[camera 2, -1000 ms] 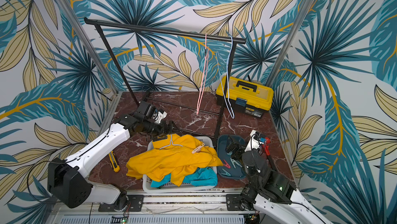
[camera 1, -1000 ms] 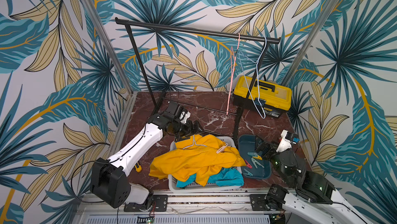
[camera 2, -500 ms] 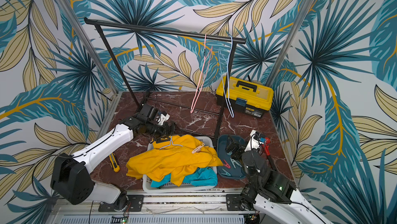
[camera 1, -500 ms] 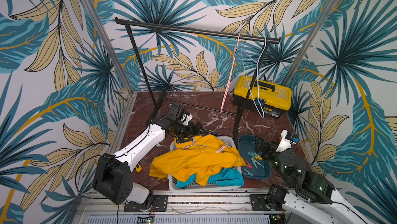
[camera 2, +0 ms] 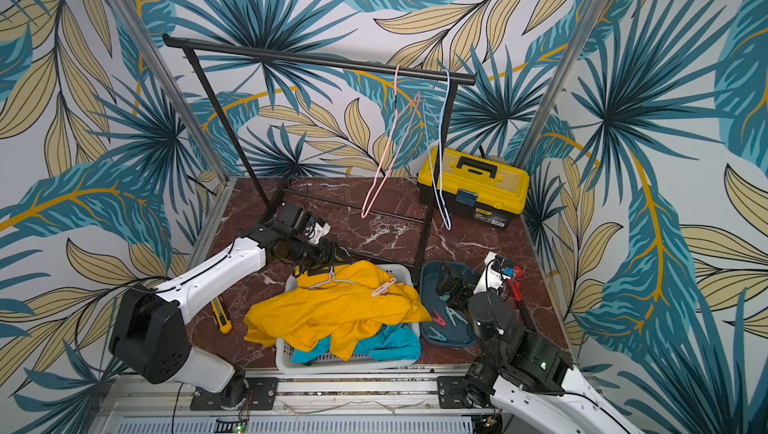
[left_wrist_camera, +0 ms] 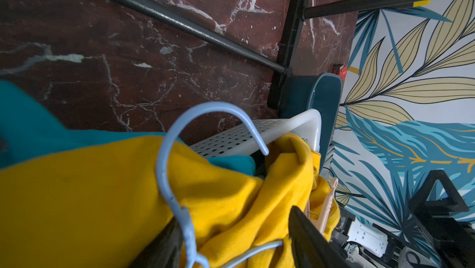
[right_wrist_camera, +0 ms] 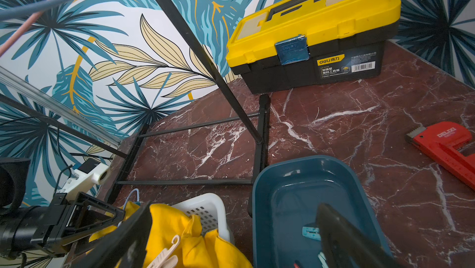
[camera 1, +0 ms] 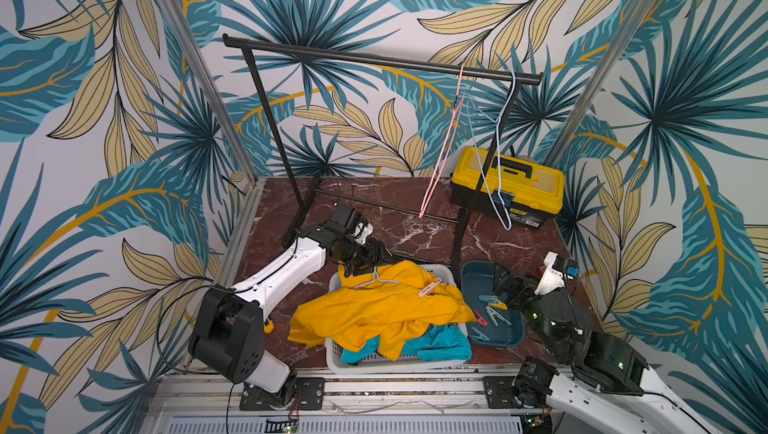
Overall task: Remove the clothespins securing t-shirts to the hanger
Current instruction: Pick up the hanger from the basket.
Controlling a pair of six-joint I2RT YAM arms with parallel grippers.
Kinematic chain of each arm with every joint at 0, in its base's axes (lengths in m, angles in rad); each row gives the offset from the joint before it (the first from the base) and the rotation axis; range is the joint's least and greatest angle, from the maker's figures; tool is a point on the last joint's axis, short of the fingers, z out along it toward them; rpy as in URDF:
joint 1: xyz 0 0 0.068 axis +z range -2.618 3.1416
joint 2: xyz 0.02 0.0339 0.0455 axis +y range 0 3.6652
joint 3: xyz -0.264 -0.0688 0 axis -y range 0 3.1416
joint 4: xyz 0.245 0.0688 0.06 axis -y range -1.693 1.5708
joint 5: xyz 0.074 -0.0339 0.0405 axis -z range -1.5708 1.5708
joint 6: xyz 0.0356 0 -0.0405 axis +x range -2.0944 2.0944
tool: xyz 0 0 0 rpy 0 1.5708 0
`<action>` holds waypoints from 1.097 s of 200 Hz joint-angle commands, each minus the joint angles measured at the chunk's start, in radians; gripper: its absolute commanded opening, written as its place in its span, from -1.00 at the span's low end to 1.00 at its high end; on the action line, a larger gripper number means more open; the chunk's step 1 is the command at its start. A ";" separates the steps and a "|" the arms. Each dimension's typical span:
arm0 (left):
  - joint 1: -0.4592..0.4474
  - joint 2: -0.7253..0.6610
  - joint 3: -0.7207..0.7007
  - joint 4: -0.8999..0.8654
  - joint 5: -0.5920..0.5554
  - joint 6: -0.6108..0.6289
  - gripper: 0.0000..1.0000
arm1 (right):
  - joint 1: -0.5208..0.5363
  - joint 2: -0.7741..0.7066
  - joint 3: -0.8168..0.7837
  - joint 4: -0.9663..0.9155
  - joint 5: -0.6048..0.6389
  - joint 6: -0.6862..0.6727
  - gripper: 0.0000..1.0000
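Right, the black rack fills the upper middle of the frame, and its foot bar runs just behind the action; a raised hook could catch on it. Below, on the marble worktop, the white basket sits low centre. It's heaped with the yellow t-shirt, which spills over the rim toward lower left. Any upward tug and that overhang may drag the lot out, the turquoise t-shirt beneath it included.

To the basket's right is the blue tray, with loose clothespins lying inside. Over it hovers the right gripper, jaws spread wide, nothing held, and well apart from the peg that matters.

At the basket's upper edge, the left gripper is down low. In the left wrist view its jaws straddle the neck of the pale blue hanger, yellow cloth bunched between them, a gap showing. I can't tell if they've bitten. Cloth caught with the wire means a spongy hold, and that thin neck could slip or twist.

Smallest of all is the tan clothespin, centre frame, just right of the hanger and apparently clipped to the yellow cloth. Jolt the shirt and it could bury itself in a fold.
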 commanded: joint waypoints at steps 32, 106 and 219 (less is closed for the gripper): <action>0.003 -0.010 0.026 0.022 -0.004 0.017 -0.22 | 0.002 -0.025 -0.010 -0.025 0.028 0.004 0.99; 0.003 -0.053 0.038 0.022 0.005 0.030 -0.76 | 0.002 -0.024 0.016 -0.041 0.032 -0.015 0.99; 0.004 -0.113 0.079 0.022 0.054 0.178 -1.00 | 0.002 0.159 0.077 0.013 -0.190 -0.105 0.99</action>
